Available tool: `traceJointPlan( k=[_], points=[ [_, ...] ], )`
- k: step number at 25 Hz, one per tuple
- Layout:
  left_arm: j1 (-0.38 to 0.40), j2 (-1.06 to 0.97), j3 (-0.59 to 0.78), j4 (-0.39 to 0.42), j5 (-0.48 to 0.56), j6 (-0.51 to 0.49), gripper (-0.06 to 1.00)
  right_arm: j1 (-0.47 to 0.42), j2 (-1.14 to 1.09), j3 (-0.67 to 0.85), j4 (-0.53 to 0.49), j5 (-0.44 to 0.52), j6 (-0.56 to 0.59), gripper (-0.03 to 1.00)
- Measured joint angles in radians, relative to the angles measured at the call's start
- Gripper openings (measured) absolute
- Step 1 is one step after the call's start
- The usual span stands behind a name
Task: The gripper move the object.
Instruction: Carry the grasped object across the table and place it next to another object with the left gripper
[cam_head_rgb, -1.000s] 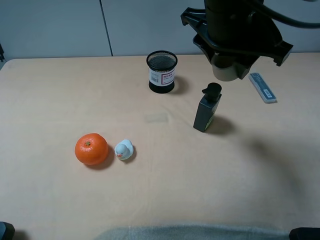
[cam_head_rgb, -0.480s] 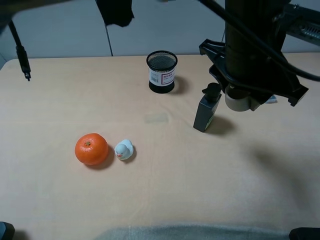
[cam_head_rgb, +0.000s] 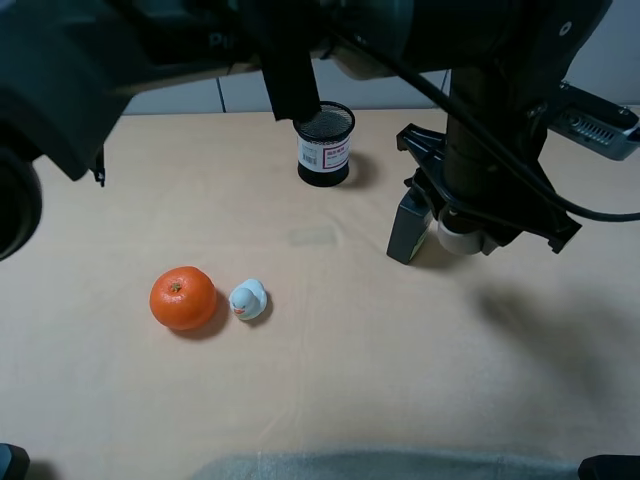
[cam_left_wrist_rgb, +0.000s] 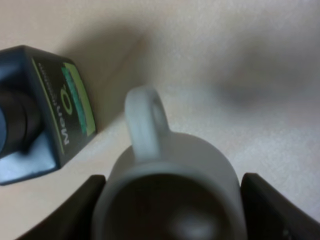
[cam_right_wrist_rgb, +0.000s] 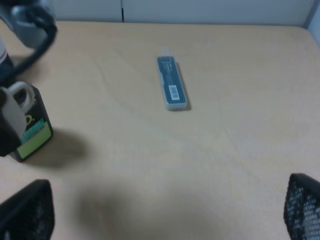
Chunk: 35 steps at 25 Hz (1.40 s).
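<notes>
Left tool (cam_left_wrist_rgb: 167, 212) came down from the far edge over the last second, clamped on the cup (cam_head_rgb: 458, 237). Cup now low toward the surface's (cam_head_rgb: 330, 400) right edge, handle pointing at the dark bottle (cam_head_rgb: 405, 228) just beside it; touchdown unclear.

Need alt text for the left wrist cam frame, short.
Close-up of a small beige-grey cup gripped by the left gripper, with a black finger on each side of its body and its loop handle pointing away from the camera. Beyond it, a dark bottle with a green label sits on the tan table.
</notes>
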Motion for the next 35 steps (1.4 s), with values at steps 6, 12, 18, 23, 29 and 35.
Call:
traceJointPlan(
  k=[6,12,18,23,29,35],
  points=[
    [0.0,0.044,0.008,-0.005,-0.021,0.001,0.55,0.0,0.0,0.0,0.0,0.0,0.0,0.69],
    [0.0,0.081,0.009,-0.029,-0.036,0.014,0.55,0.0,0.0,0.0,0.0,0.0,0.0,0.69],
    [0.0,0.116,0.009,-0.04,-0.05,0.016,0.55,0.0,0.0,0.0,0.0,0.0,0.0,0.69],
    [0.0,0.145,0.009,-0.042,-0.056,0.02,0.55,0.0,0.0,0.0,0.0,0.0,0.0,0.69],
    [0.0,0.151,0.009,-0.043,-0.063,0.021,0.55,0.0,0.0,0.0,0.0,0.0,0.0,0.69],
    [0.0,0.151,0.015,-0.043,-0.081,0.021,0.55,0.0,0.0,0.0,0.0,0.0,0.0,0.69]
  ],
)
